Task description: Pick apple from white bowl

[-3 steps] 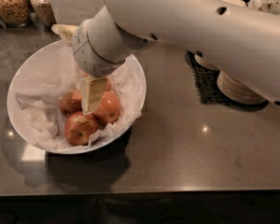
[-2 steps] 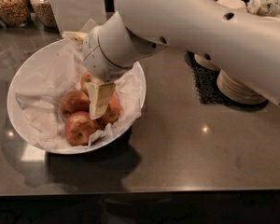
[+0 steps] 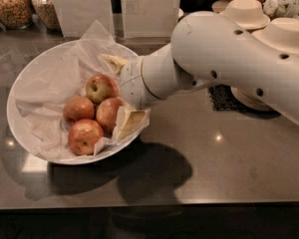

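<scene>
The white bowl, lined with crumpled white paper, sits on the dark counter at the left. Several apples lie in it. The apple, the palest one with a yellow-green patch, is at the back of the cluster. Three redder apples lie in front of it and beside it. My gripper is at the bowl's right side, just right of the apples. It is open, with one beige finger over the back rim and the other finger at the near right rim. Nothing is held between them.
Stacks of beige paper bowls stand at the back right on a black mat. Two jars and white boxes line the back edge. My white arm spans the right half above the counter.
The gripper has moved off the top of the apples toward the bowl's right rim, and its fingers still stand wide apart. All the apples are uncovered and remain in the bowl.
</scene>
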